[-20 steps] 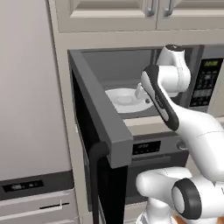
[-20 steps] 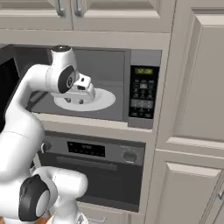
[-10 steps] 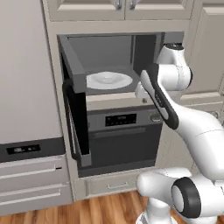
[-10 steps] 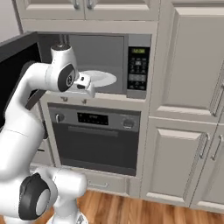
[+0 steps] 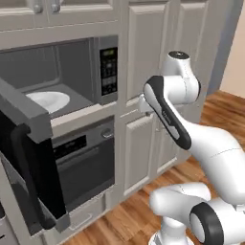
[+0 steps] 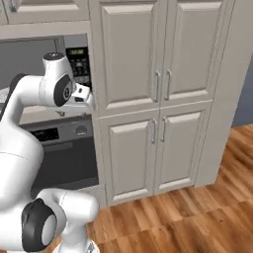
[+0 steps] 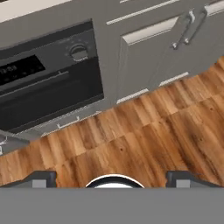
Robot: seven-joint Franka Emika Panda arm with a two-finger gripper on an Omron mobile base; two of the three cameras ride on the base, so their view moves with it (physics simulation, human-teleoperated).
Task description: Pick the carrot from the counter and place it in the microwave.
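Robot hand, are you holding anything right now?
No, nothing. The gripper is open, its two fingertips set wide apart with bare wood floor between them.

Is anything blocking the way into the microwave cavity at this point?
Nothing visible. The microwave door hangs open at left, leaving the opening free down to the turntable plate. The open tool points at the floor by the oven.

I see microwave (image 5: 62, 76) above oven (image 5: 81, 162) | cabinet doors (image 6: 158, 94) right of both | floor (image 7: 144, 135) below
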